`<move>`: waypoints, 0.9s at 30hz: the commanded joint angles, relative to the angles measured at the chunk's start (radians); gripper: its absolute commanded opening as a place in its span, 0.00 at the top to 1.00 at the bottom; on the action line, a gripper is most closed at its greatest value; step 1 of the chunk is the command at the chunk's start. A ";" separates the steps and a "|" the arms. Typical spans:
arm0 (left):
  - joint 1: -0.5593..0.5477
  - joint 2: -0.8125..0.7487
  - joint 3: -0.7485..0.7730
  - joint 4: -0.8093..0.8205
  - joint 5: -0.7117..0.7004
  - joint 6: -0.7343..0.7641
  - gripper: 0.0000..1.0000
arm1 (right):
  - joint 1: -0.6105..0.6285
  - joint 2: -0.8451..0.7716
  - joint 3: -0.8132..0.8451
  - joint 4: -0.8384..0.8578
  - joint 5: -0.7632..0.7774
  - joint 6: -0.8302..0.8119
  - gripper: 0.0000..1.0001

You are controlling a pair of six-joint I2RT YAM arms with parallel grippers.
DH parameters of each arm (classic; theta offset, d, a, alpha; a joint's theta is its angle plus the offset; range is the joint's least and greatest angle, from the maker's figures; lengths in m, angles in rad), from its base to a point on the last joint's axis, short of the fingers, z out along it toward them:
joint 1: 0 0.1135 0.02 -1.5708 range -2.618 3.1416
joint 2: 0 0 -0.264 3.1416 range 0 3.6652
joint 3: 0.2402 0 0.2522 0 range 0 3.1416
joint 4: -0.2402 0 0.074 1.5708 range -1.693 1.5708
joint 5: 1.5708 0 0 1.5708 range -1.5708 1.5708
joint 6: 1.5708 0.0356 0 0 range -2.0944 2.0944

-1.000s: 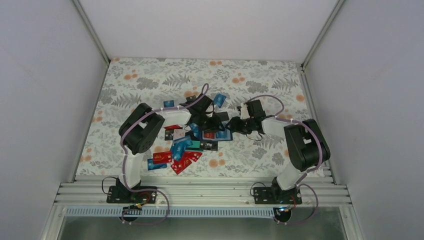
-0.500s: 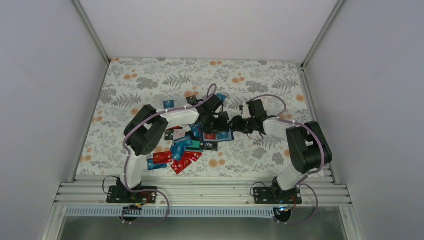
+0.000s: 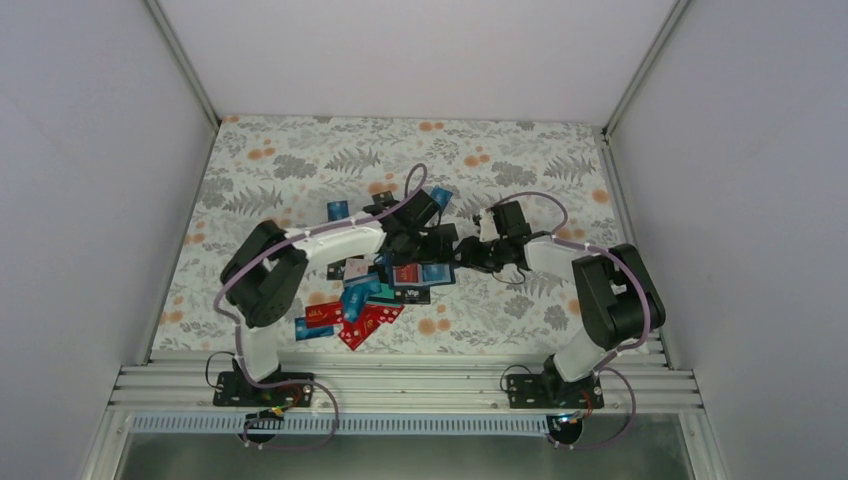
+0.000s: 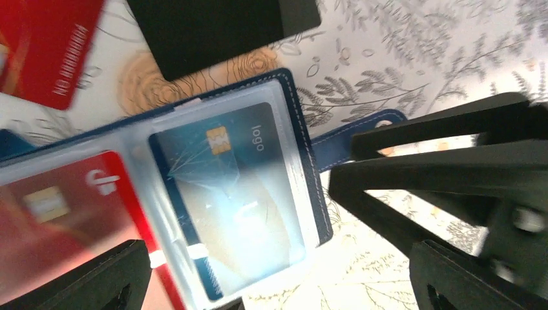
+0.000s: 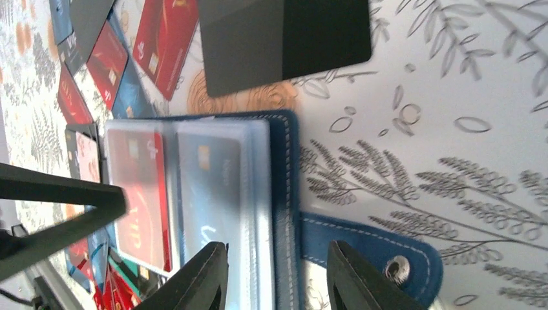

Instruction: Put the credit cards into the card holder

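Observation:
The card holder (image 3: 420, 275) lies open on the flowered table, a red card (image 4: 58, 213) and a blue card (image 4: 226, 194) inside its clear sleeves. My left gripper (image 4: 274, 284) hovers open wide right over the blue card's sleeve, with nothing between its fingers. My right gripper (image 5: 278, 284) stands part open, one finger over the holder's (image 5: 284, 194) clear sleeves and the other over its strap (image 5: 375, 252); I cannot tell whether the tips touch. Loose credit cards (image 3: 360, 305) lie heaped to the holder's near left.
A black card (image 5: 284, 39) lies just beyond the holder and a red card (image 4: 45, 45) lies next to it. Both grippers (image 3: 412, 245) (image 3: 462, 255) crowd the holder from either side. Grey walls close in the table on three sides.
My left gripper has opened wide over the blue card, which now lies in the sleeve. The left elbow has swung left and the holder sits slightly further left. The right arm has barely moved.

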State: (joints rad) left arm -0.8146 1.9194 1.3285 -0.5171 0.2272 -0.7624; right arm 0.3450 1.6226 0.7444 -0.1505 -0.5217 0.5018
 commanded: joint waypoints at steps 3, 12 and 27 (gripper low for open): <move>0.034 -0.166 -0.127 0.024 -0.111 0.080 0.00 | 0.022 0.001 -0.009 -0.020 -0.042 -0.017 0.59; 0.135 -0.291 -0.335 0.147 -0.026 0.154 0.03 | 0.022 0.017 -0.021 -0.023 -0.031 -0.019 0.59; 0.191 -0.206 -0.421 0.284 0.132 0.145 0.06 | 0.022 0.028 -0.026 -0.028 -0.024 -0.018 0.60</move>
State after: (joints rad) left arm -0.6323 1.6844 0.9157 -0.2657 0.3237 -0.6132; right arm 0.3580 1.6379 0.7361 -0.1658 -0.5503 0.4957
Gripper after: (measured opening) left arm 0.945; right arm 0.405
